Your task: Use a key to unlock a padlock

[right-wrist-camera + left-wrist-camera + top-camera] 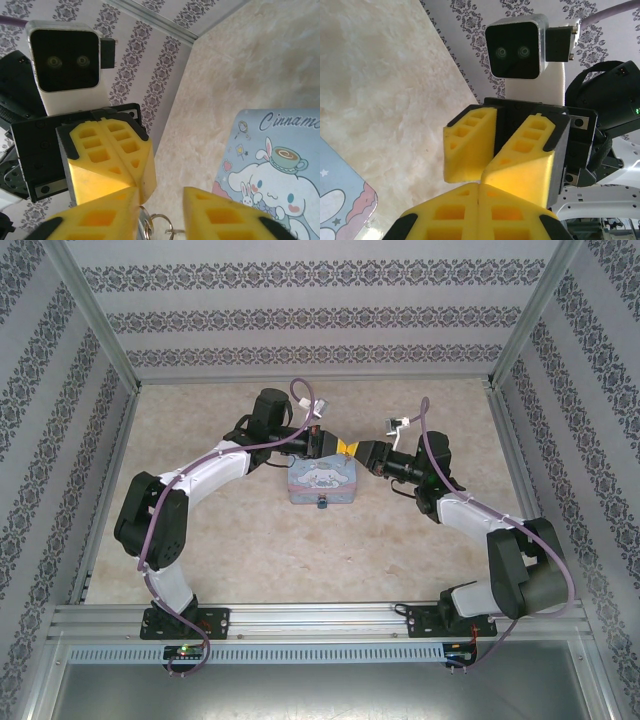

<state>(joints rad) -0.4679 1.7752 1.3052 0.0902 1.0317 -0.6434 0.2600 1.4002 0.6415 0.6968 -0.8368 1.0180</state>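
The padlock [323,504] hangs at the near edge of the tin box [322,480]. It is tiny and hard, probably light and slippery, and best pinched across its body. Above the box's far edge the left claw [342,445] is closed. The right claw [358,449] has its jaws apart around a key ring [156,221]. The smooth marbled bench [220,530] is hemmed in by patterned walls [300,315].

Tin box [324,480] is pastel-blue cartoon print, padlock [322,505] bluish, table [230,540] beige marbled, walls [320,310] grey damask-striped.
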